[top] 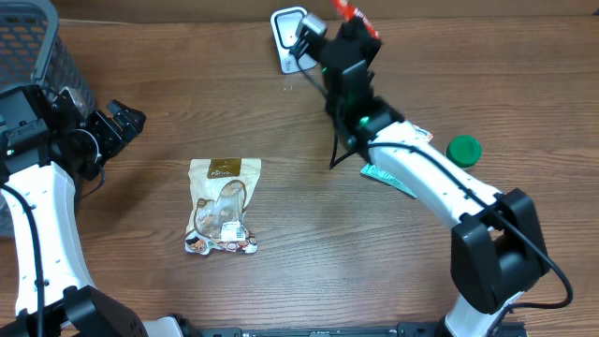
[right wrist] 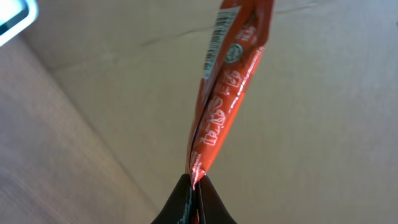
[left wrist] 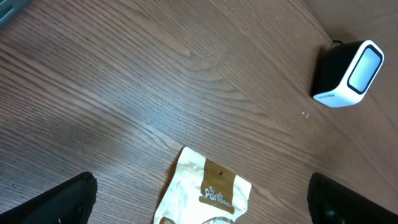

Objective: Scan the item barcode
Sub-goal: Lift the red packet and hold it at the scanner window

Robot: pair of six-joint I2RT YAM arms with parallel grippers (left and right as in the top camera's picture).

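While left fingers [left wrist: 62, 202] gape apart, right fingers [right wrist: 177, 208] clamp the red sachet [right wrist: 230, 93] — pinched by its tip.

Partly legible "Pan…" brand lettering on the cream snack pouch [left wrist: 208, 186]; red sachet [right wrist: 229, 93] print unreadable

Bare tabletop [top: 281, 140] btwn scanner [top: 288, 39] & snack pouch [top: 223, 206], nearer the front edge, left of scanner: open lane. Scanner's right side crowded: right arm [top: 421, 173] w/ red sachet [top: 356, 16], then teal packet [top: 382, 175] & green cap [top: 463, 150]. Wire basket [top: 33, 56] far left of scanner
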